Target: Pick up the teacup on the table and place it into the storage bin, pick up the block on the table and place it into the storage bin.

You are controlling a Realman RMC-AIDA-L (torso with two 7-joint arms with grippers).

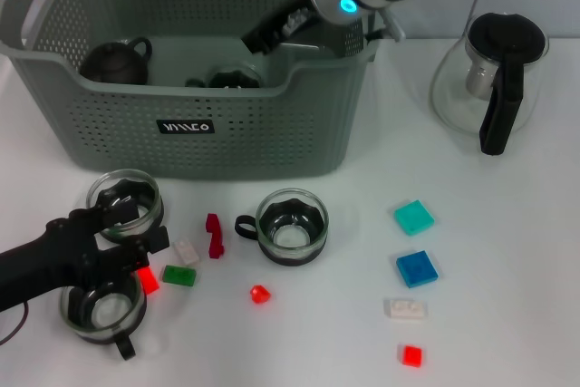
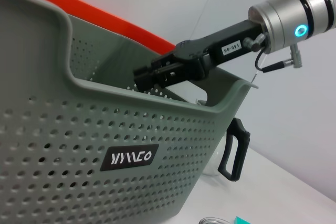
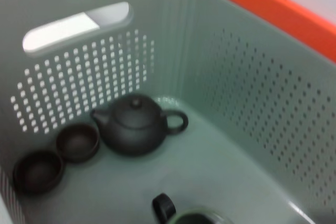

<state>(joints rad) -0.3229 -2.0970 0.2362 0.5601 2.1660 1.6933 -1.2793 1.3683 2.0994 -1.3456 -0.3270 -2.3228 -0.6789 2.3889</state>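
The grey storage bin (image 1: 272,147) (image 2: 63,145) (image 3: 236,77) stands at the back left. My right gripper (image 1: 258,41) (image 2: 142,74) reaches into it from the right, above a glass teacup (image 1: 231,79) (image 3: 191,217) on the bin floor. Three more glass teacups stand on the table: one (image 1: 290,227) at the centre, and two (image 1: 124,201) (image 1: 101,305) at the left. My left gripper (image 1: 149,256) hovers low between those two, its tip right beside a small red block (image 1: 148,280). A white block (image 1: 187,252) and a green block (image 1: 178,275) lie just past it.
A dark teapot (image 1: 113,61) (image 3: 136,124) and two small dark cups (image 3: 77,141) (image 3: 38,170) sit in the bin. A glass pitcher (image 1: 489,79) stands at the back right. More blocks lie scattered: red (image 1: 214,235), clear red (image 1: 260,294), teal (image 1: 413,217), blue (image 1: 417,267), white (image 1: 405,309), red (image 1: 412,355).
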